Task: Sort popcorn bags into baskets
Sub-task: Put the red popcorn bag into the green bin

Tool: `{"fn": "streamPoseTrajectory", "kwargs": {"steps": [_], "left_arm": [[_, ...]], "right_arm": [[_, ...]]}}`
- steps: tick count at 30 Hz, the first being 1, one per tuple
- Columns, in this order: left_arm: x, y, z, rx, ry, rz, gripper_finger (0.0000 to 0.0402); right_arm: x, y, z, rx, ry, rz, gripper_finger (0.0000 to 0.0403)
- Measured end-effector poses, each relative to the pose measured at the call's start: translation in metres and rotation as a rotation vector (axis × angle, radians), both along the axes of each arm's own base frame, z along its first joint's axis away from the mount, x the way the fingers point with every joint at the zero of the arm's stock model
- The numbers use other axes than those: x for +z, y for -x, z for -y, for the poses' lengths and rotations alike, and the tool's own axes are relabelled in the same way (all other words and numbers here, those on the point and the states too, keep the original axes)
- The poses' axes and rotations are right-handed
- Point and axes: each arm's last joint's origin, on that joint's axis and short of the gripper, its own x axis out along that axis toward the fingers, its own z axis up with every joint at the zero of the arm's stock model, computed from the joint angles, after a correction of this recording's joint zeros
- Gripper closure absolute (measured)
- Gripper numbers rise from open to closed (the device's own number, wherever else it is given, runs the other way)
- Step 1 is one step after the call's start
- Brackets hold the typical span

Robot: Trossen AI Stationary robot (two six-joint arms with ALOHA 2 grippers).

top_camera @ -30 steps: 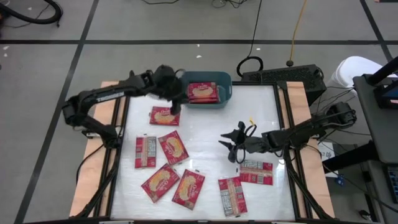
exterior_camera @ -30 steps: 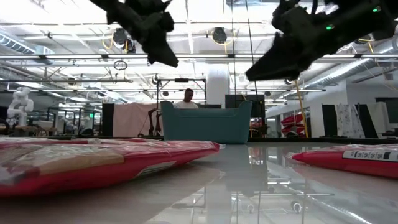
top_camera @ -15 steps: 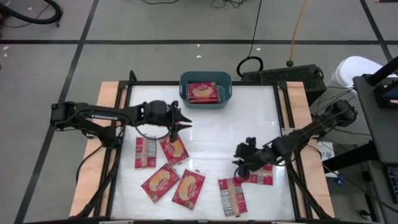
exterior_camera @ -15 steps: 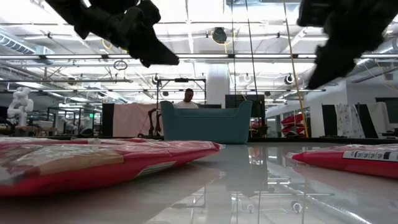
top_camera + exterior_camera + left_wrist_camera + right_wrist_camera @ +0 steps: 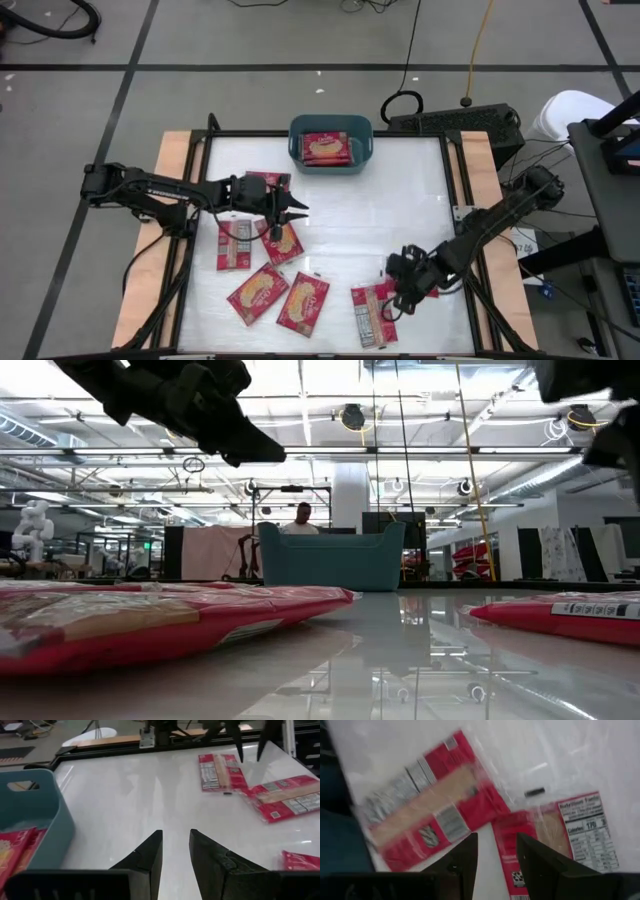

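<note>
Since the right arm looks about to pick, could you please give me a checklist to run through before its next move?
1. Right tool empty, jaws apart: ok.
2. Red rectangular popcorn packet with grey-white panel beneath right tool: ok.
3. That packet clear of the neighbouring red packet: not ok, they touch.
4. Left tool empty, away over the table's left side: ok.
5. Room in the teal plastic basket, already holding a red packet: cannot tell.

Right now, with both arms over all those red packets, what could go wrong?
The right gripper, open, hangs over two popcorn bags lying close together, so it might pinch both or snag an edge. The left gripper, also open and empty, hovers by clustered bags; it could nudge neighbours. The basket is narrow, so drops may miss.
</note>
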Motion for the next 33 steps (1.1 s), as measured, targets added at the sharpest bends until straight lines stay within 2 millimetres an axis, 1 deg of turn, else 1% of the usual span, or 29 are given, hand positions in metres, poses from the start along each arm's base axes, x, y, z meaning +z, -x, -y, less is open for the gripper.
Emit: {"fn": "streamPoseTrajectory", "kwargs": {"steps": [6,10,16,21,24,27,30,33], "left_arm": [[0.001,0.0,0.0,0.004,-0.003,0.011,0.03],[0.002,-0.001,0.0,0.005,0.0,0.018,0.03],[0.002,-0.001,0.0,0.003,-0.004,0.019,0.03],[0.002,-0.001,0.0,0.002,-0.007,0.019,0.03],[0.002,-0.001,0.0,0.002,-0.007,0.018,0.03],[0.001,-0.001,0.0,0.002,-0.007,0.016,0.03],[0.001,0.0,0.0,0.002,-0.008,0.012,0.03],[0.0,0.0,0.0,0.002,-0.007,-0.005,0.03]], "right_arm": [[-0.021,-0.007,-0.004,0.035,0.088,-0.045,0.0276],[-0.031,-0.016,-0.003,0.09,0.158,-0.027,0.0258],[-0.047,-0.022,0.007,0.109,0.287,-0.079,0.0223],[-0.061,-0.029,0.018,0.126,0.387,-0.135,0.0219],[-0.063,-0.034,0.027,0.141,0.441,-0.153,0.0223],[-0.063,-0.037,0.041,0.155,0.543,-0.158,0.0228],[-0.056,-0.038,0.053,0.161,0.659,-0.142,0.023],[-0.046,-0.038,0.061,0.13,0.688,-0.115,0.0231]]}}
